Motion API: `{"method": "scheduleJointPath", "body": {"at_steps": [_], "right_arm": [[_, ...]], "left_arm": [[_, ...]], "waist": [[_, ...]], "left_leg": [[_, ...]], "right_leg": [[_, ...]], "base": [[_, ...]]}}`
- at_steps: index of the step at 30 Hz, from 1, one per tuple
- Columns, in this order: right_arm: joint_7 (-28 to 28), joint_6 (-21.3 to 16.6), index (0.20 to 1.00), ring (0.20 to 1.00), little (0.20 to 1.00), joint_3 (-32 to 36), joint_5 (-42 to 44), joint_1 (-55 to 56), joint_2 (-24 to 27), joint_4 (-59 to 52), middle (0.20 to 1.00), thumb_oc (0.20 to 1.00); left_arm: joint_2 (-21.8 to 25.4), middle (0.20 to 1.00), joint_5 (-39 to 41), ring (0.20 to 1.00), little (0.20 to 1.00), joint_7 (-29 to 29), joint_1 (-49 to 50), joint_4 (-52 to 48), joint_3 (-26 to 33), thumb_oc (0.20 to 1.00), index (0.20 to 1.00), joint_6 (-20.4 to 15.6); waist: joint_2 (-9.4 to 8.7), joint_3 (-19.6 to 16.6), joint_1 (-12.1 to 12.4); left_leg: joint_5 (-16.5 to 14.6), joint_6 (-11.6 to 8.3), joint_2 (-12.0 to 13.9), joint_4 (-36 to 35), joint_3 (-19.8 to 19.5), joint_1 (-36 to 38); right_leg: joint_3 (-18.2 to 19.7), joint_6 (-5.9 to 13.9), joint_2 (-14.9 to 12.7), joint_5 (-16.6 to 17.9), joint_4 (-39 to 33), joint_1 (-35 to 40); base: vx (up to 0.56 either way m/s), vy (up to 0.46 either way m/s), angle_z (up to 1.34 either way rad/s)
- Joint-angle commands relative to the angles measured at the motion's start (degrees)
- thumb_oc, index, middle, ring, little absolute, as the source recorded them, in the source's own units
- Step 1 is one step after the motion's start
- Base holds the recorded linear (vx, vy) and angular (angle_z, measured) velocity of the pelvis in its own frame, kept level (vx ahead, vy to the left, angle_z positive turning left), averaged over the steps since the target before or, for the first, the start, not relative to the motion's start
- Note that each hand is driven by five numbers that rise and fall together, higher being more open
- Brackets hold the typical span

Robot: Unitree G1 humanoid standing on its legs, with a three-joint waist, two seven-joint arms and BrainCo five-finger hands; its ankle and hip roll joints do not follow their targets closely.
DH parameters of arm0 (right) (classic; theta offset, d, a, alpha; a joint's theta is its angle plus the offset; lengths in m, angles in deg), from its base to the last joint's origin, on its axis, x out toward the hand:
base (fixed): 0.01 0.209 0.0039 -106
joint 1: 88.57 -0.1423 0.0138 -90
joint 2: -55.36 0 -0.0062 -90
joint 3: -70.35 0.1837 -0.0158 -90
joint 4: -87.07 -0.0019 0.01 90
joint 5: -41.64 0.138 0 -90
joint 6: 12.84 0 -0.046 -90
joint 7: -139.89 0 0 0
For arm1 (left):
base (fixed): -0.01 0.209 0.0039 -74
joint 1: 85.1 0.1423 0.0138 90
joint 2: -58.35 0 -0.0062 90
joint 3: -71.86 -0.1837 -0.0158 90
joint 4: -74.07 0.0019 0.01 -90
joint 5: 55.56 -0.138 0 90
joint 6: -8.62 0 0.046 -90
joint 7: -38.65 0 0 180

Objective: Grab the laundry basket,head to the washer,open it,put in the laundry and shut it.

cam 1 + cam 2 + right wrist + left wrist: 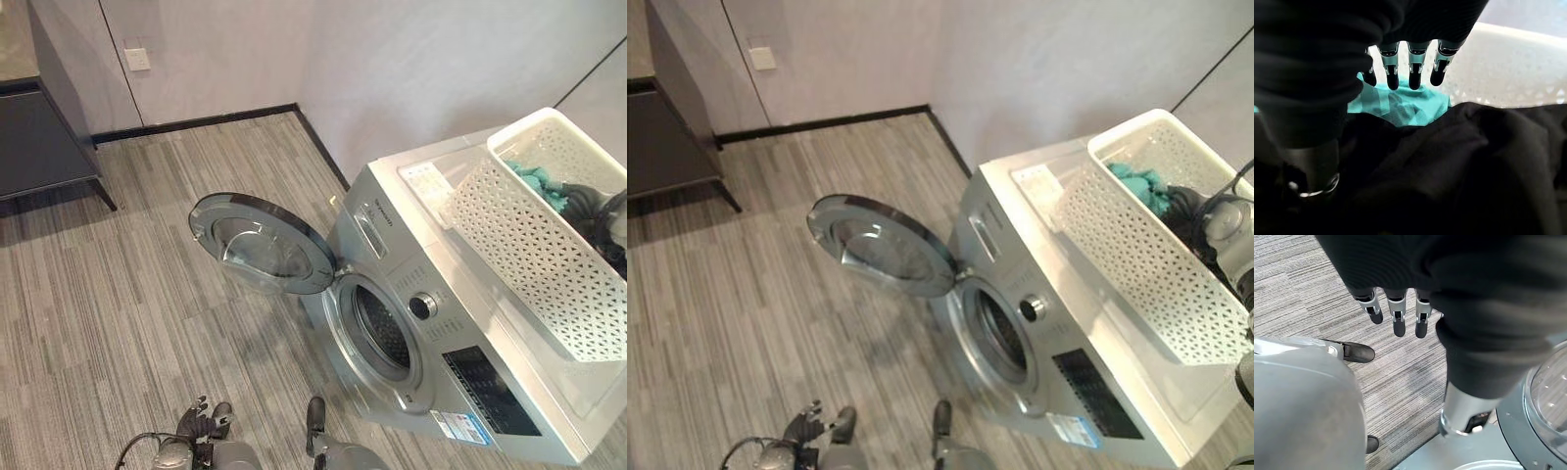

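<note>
Grey striped floor is lying under the washer, whose round door is hanging open. On top, the white laundry basket is holding teal cloth and black cloth. Right hand is hovering above them, fingers straight. Left hand is hanging low, fingers relaxed.

We see the laundry basket cut off by the right edge of the frame. Its wall hides most of the teal cloth and dark clothes. The cabinet at upper left is cropped. We cannot read the washer panel markings; the drum interior is dark.
</note>
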Motion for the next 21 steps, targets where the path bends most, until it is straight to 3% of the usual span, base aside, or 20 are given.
{"method": "scheduleJointPath", "body": {"at_steps": [1, 10, 19, 20, 21], "right_arm": [[-0.77, 0.99, 1.0, 1.0, 1.0, -0.47, -1.86, -6.16, 1.69, 4.9, 1.0, 1.0], [1.29, 1.53, 1.0, 1.0, 1.0, 1.34, -4.15, -1.87, -0.96, 8.53, 1.0, 1.0], [5.61, 2.27, 1.0, 1.0, 1.0, -0.27, -1.44, 3.83, -1.46, 1.07, 1.0, 1.0], [5.65, 2.17, 0.517, 0.517, 0.517, -0.49, -1.43, 3.89, -1.61, 0.67, 0.517, 0.517], [4.83, 1.6, 0.2, 0.2, 0.2, -0.62, -0.61, 3.12, -1.28, -1.22, 0.2, 0.2]], "left_arm": [[-0.27, 1.0, 1.36, 1.0, 1.0, 0.33, -1.93, -0.15, -1.57, 1.0, 1.0, -1.39], [-0.57, 1.0, 3.32, 1.0, 1.0, 0.41, -2.22, 0.28, -1.17, 1.0, 1.0, -1.62], [-1.81, 1.0, 3.78, 1.0, 1.0, -0.03, -4.15, 1.76, -2.33, 1.0, 1.0, -1.9], [-1.96, 1.0, 3.69, 1.0, 1.0, -0.07, -4.22, 1.73, -2.45, 1.0, 1.0, -1.96], [-2.37, 1.0, 3.61, 1.0, 1.0, -0.11, -4.33, 2.31, -2.53, 1.0, 1.0, -1.96]], "waist": [[1.0, 3.59, 1.67], [2.64, 5.53, 2.59], [2.79, 6.62, 1.94], [2.83, 6.56, 1.88], [2.91, 6.36, 1.54]], "left_leg": [[-2.11, 1.53, 2.61, 0.46, -1.77, 1.56], [-0.3, 1.21, 1.94, -0.42, -3.12, -1.39], [0.61, 0.56, 2.02, -0.8, -3.06, -3.49], [0.55, 0.58, 2.12, -0.8, -2.95, -3.25], [0.4, 0.59, 2.36, -0.8, -2.7, -2.52]], "right_leg": [[-0.95, 3.66, -4.05, -5.77, 2.67, -0.3], [-2.21, 3.38, -4.35, -5.93, 3.08, -2.6], [-2.35, 2.98, -3.62, -5.84, 2.24, -4.06], [-2.27, 2.95, -3.55, -5.89, 2.16, -3.86], [-2.11, 2.86, -3.39, -6.2, 2.15, -3.21]], "base": [[0.02, -0.002, 0.09], [0.0, -0.014, 0.07], [-0.01, -0.021, 0.08], [0.0, -0.003, -0.08], [0.0, 0.001, -0.06]]}}
